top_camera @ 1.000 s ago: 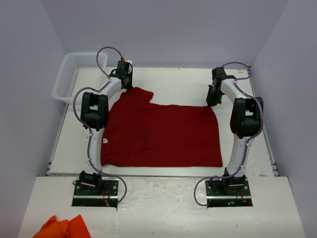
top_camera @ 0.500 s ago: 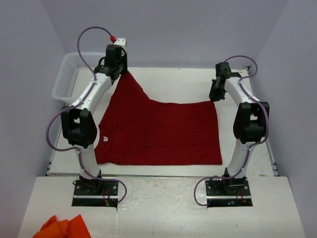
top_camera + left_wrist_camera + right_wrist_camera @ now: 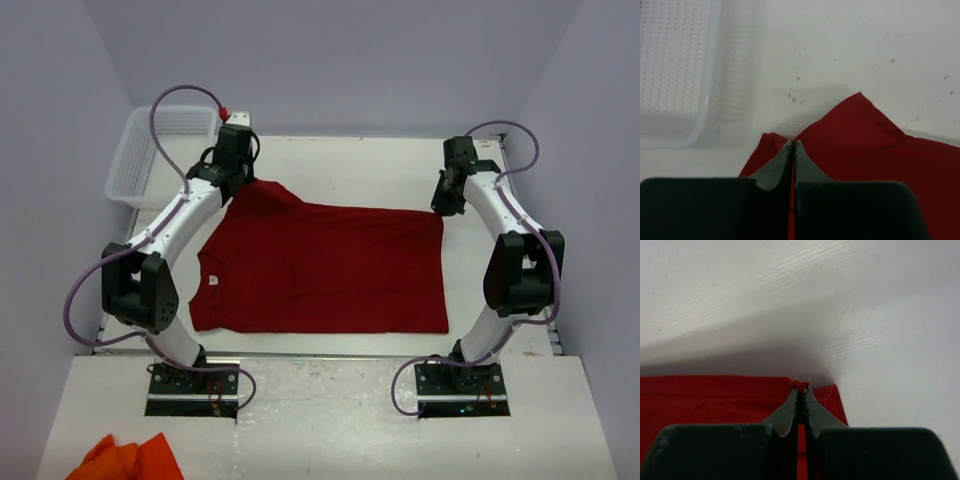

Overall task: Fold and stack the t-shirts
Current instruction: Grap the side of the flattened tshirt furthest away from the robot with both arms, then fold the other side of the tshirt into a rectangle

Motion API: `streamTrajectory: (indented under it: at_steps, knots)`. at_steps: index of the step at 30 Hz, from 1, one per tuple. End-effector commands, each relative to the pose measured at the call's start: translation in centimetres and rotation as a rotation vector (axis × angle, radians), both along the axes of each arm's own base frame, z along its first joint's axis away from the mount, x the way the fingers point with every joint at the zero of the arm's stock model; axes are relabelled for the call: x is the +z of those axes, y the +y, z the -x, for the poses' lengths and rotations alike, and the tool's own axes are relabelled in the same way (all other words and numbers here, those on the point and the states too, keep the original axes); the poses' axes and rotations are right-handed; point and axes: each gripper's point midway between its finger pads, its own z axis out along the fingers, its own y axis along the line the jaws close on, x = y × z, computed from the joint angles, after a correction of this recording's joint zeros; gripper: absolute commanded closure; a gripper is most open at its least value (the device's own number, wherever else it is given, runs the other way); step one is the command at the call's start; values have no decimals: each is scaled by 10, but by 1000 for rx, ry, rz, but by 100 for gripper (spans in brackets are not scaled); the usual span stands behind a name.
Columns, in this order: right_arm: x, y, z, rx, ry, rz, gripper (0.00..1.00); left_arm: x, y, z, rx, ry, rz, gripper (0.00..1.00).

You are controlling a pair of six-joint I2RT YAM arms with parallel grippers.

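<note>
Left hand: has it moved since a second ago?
Yes. The left hand, shut on the t-shirt's far corner, has shifted left in the top view, closer to the white basket.

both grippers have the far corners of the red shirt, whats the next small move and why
Probably keep both corners lifted and carry them together toward the near edge. The left gripper and right gripper are each shut on a far corner of the red t-shirt, with its far edge already lifted off the table and only the near part lying flat, so a half-fold looks ready.
</note>
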Motion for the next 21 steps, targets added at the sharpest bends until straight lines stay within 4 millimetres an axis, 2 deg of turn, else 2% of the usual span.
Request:
streamTrajectory:
  at_steps: [1, 3, 4, 8, 21]
  knots:
    - [4, -11, 0, -52, -22, 40, 100, 30, 22, 13, 112, -72, 1, 100]
    - [4, -9, 1, -54, -24, 26, 100, 30, 28, 22, 149, -72, 8, 100]
    - [2, -8, 3, -54, -20, 22, 100, 38, 31, 28, 173, -92, 21, 100]
    - [1, -5, 7, -42, -19, 10, 100, 35, 35, 46, 191, -87, 37, 100]
    - [-3, -9, 14, -69, -12, 18, 100, 39, 45, 66, 223, -105, 39, 100]
